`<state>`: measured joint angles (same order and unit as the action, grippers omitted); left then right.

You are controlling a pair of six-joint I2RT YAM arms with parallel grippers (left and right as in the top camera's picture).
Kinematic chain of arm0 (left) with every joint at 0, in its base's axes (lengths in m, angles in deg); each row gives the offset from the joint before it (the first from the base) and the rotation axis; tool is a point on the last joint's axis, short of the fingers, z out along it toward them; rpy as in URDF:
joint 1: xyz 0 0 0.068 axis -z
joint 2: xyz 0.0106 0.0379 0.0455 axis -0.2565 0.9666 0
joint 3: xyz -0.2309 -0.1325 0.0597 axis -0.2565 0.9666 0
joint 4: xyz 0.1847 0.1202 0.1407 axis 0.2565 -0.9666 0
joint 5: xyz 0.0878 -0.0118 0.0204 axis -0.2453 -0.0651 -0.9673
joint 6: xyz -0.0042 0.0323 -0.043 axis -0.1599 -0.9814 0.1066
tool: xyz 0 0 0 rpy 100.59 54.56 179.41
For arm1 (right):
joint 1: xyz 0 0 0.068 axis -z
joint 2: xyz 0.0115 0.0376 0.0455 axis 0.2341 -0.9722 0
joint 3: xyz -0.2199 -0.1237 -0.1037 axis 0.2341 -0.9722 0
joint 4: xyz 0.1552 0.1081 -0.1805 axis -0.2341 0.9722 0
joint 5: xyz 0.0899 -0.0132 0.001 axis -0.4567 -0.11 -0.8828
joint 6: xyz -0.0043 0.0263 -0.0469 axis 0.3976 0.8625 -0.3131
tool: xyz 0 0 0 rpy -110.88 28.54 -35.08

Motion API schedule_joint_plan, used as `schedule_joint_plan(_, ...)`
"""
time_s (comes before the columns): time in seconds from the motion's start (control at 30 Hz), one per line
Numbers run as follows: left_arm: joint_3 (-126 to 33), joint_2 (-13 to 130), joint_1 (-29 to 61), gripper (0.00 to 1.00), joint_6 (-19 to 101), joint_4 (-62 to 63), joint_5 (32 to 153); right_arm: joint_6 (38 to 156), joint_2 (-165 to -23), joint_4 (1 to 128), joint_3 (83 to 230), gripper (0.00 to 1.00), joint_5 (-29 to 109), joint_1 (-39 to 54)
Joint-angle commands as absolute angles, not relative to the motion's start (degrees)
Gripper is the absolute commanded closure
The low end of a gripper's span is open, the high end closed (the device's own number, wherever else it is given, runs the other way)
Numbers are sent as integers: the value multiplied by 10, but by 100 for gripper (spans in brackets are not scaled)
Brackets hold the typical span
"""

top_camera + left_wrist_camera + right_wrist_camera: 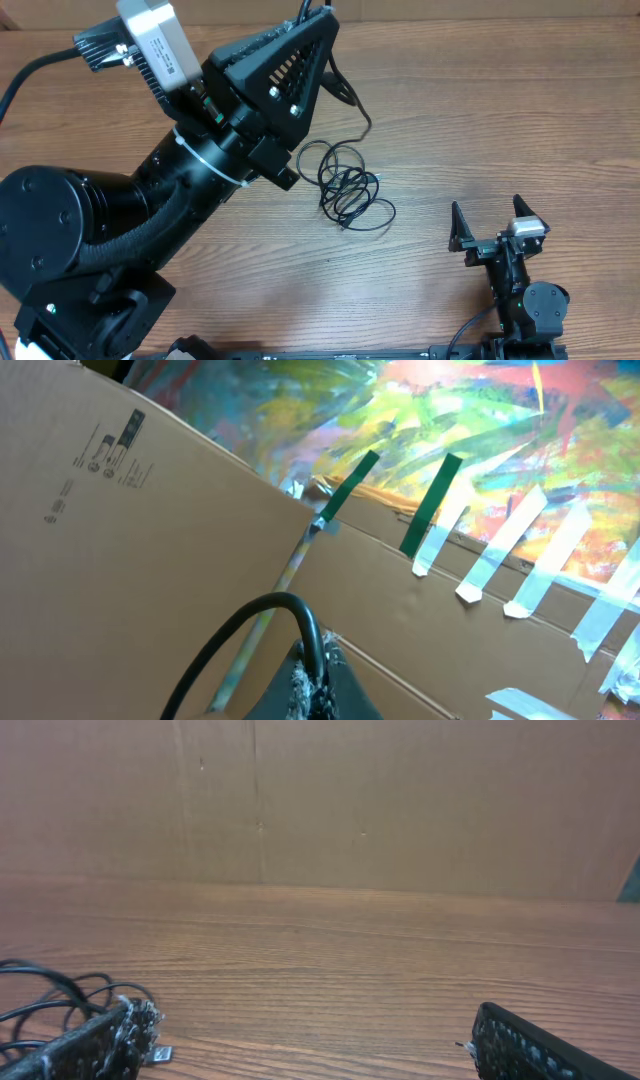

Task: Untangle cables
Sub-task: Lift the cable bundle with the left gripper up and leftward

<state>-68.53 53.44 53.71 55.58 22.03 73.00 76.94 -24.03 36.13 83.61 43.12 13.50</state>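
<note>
Our left pincer, raised above the desk, is clamped tight on one strand of the cables. That strand trails down to the rest, a loose tangle of black loops lying mid-desk. Further right, our right pincer sits low with its jaws spread wide, gripping nothing.

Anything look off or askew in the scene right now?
Nothing spilled or damaged. The odd part: the left claw is shut on one strand and raised high, while most of the cables lie in a knotted heap on the table. The right claw is open, apart from the heap.
</note>
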Motion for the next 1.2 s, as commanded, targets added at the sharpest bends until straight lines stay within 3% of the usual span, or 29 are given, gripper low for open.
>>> schedule_joint_plan(0.0,-694,545,534,96,550,221,714,771,-238,359,830,0,436,133)
schedule_joint_plan(0.23,-695,543,534,96,542,388,661,771,-238,359,830,0,436,133)
schedule_joint_plan(0.3,-694,540,534,96,506,378,660,771,-238,359,830,0,436,133)
schedule_joint_plan(0.43,-694,539,534,96,445,250,652,771,-238,359,830,0,436,133)
schedule_joint_plan(0.63,-694,544,534,96,445,60,629,771,-238,359,830,0,436,133)
schedule_joint_plan(1.17,-694,544,535,96,445,-220,633,772,-238,357,830,0,422,133)
